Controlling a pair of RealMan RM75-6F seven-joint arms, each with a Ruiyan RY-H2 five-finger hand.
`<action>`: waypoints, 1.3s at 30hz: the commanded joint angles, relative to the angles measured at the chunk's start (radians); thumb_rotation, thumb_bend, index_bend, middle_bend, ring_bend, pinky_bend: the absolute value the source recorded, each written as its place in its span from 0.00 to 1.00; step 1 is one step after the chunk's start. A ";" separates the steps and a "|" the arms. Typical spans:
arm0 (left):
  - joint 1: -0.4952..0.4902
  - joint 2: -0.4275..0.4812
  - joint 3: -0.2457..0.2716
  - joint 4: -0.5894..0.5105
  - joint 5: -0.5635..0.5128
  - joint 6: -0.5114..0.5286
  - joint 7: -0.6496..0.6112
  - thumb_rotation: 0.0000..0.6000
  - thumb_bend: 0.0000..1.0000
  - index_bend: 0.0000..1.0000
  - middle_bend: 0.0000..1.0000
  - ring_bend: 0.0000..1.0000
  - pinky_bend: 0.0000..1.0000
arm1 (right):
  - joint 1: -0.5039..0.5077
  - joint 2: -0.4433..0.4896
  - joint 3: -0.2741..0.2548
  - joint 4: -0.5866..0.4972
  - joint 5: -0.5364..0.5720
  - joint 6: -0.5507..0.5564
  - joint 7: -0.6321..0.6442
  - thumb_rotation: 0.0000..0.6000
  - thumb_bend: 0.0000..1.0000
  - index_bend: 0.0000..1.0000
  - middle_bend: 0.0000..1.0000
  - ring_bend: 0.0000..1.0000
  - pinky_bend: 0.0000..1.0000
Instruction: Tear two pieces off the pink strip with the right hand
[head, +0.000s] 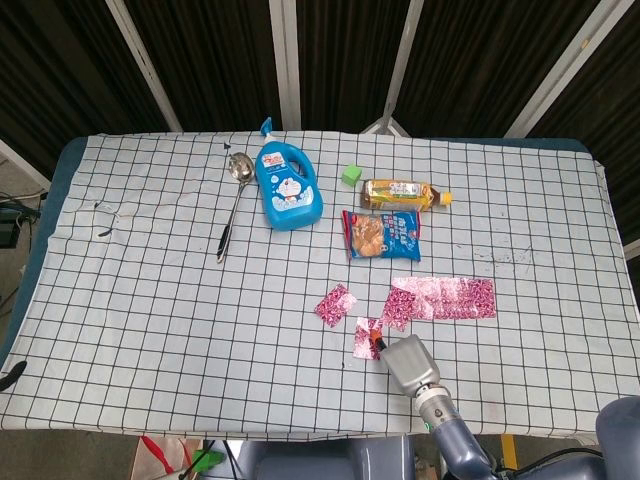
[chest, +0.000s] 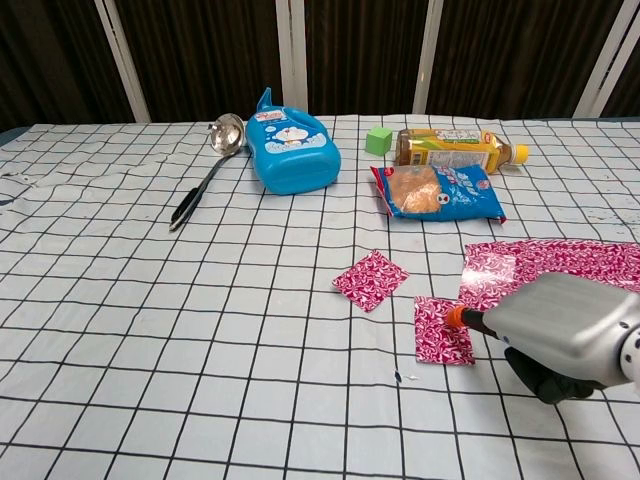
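Two torn pink pieces on bench (head: 150, 280): first piece (chest: 370, 279) lying free, second piece (chest: 441, 343) touching orange fingertip (chest: 455, 318) of right hand (chest: 560, 335). Pink strip (chest: 560, 262) flat just beyond, near snack bag (chest: 438, 192). Right hand's grip: cannot tell, fingers hidden beneath. Left hand mostly out of sight.

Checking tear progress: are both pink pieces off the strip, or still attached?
Both off. Two pink squares lie apart from the strip, with bare cloth between them.
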 joint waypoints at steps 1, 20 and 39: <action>-0.001 0.000 0.001 -0.001 0.001 -0.001 0.002 1.00 0.28 0.16 0.00 0.00 0.08 | -0.007 -0.004 -0.015 -0.004 -0.016 0.000 0.002 1.00 0.84 0.12 0.84 0.88 0.71; 0.002 -0.001 0.002 -0.001 0.006 0.005 0.000 1.00 0.28 0.16 0.00 0.00 0.08 | -0.054 0.020 -0.069 -0.092 -0.141 0.047 -0.002 1.00 0.84 0.12 0.84 0.88 0.71; 0.011 0.004 0.005 0.010 0.025 0.025 -0.031 1.00 0.28 0.16 0.00 0.00 0.08 | -0.261 0.272 0.097 0.060 -0.481 0.174 0.798 1.00 0.67 0.00 0.16 0.27 0.21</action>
